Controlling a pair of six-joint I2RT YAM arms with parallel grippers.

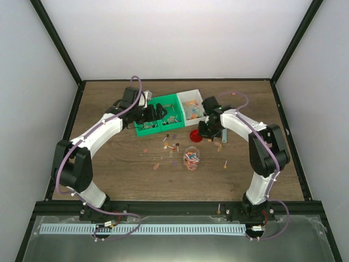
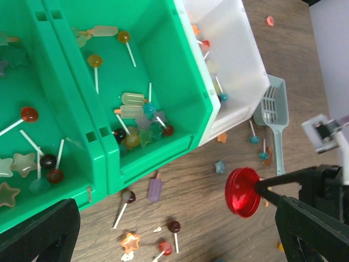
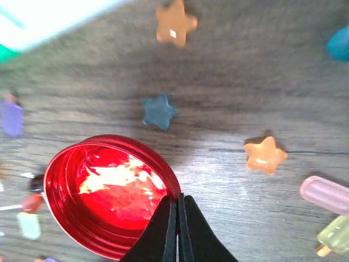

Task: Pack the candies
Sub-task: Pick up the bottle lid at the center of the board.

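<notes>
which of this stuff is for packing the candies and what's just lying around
For the job: candies, clear jar, red lid, green bin, white bin.
Lying about for now: slotted scoop, untouched beside the white bin.

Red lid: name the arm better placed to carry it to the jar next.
Right. The right gripper is shut on the red lid at its rim, judging by the right wrist view. The left gripper is open above the green bin, apart from the lid.
</notes>
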